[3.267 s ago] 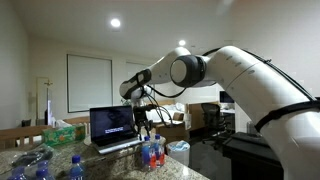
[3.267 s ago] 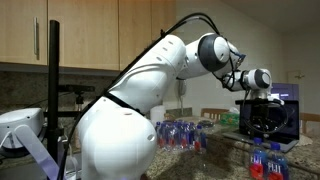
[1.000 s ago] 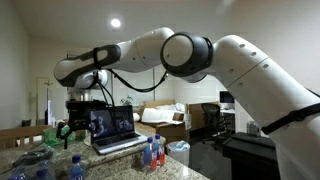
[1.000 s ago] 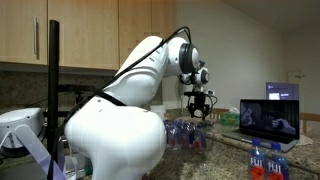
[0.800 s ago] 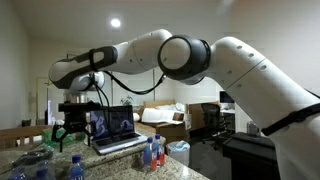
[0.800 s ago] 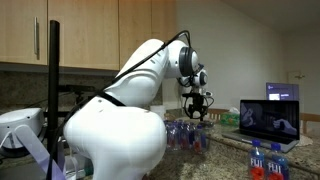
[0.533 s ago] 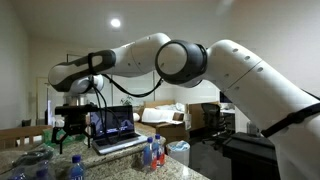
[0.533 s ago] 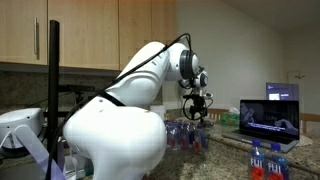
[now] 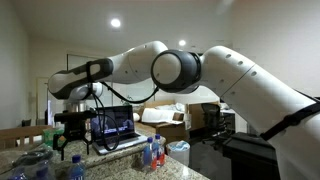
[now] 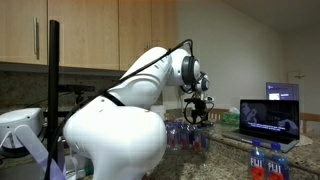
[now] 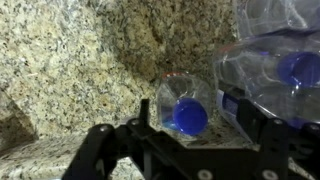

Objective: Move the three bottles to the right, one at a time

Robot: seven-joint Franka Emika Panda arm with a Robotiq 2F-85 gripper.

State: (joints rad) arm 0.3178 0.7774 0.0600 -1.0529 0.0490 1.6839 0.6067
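I get both exterior views low beside the arm [image 9: 180,70] base, sharing laptop [image 9: 112,125] [image 10: 262,116] and bottles [image 9: 151,153] [image 10: 263,161], wrist view close above granite counter [image 11: 80,60]

Counter [image 11: 70,60] showing speckled granite, polished, faintly gleaming. Bottle [image 11: 185,105] looking clear thin plastic, blue cap [image 11: 188,116] smooth, glossy. Shrink wrap [image 11: 270,30] over neighbouring pack crinkling, shiny. Pincer [image 11: 175,128] appearing matt black. Arm shell [image 9: 250,75] shining glossy white plastic. Cabinets [image 10: 90,35] showing smooth satin wood.
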